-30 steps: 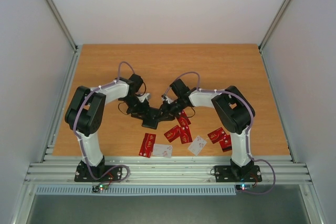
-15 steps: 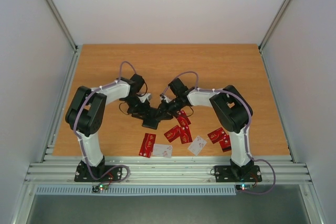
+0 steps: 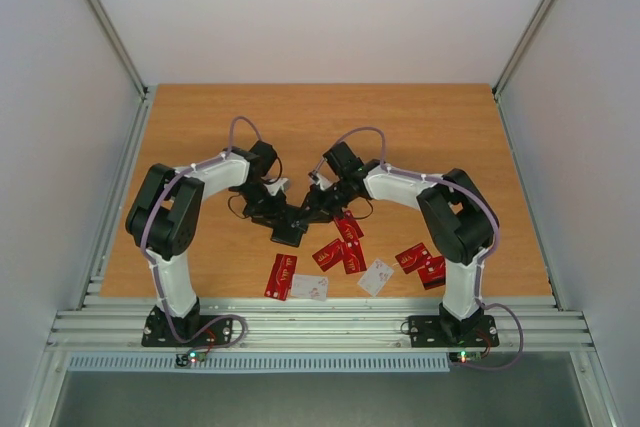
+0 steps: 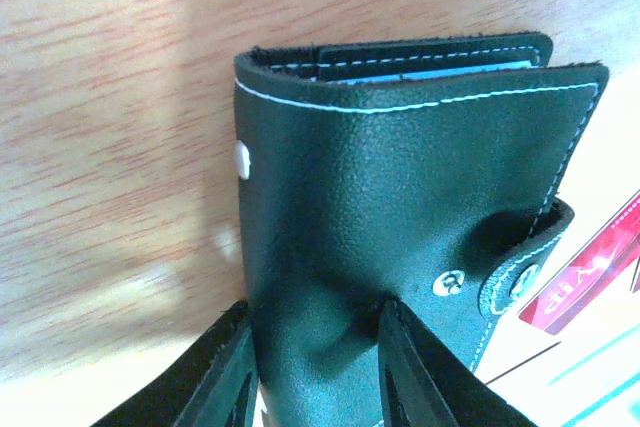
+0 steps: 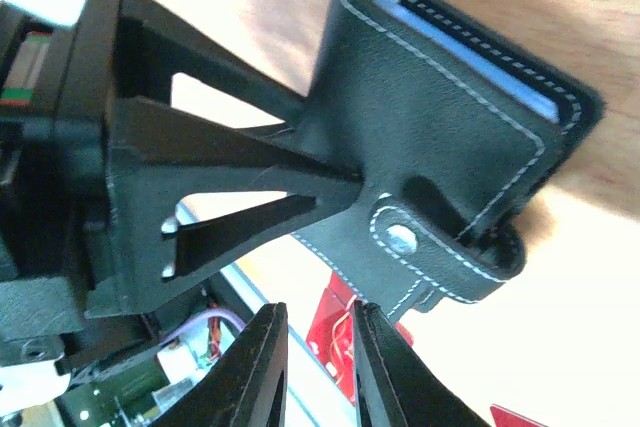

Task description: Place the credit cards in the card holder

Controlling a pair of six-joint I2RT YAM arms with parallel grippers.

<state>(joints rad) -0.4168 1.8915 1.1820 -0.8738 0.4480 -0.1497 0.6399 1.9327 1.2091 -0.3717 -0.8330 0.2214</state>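
From above: red and white credit cards [image 3: 340, 252] lie loose on the table [image 3: 200, 127] (the filling looks barely begun), beside the card holder [image 3: 290, 233]. Left wrist: the left gripper [image 4: 318, 377] pinches its lower edge. Right wrist: the right gripper [image 5: 315, 372], fingers narrowly parted, sits empty below the snap tab [image 5: 440, 257].

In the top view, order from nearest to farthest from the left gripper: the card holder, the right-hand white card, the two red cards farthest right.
1. card holder, in the left gripper, centre.
2. right-hand white card, right of centre.
3. two red cards, farthest right.
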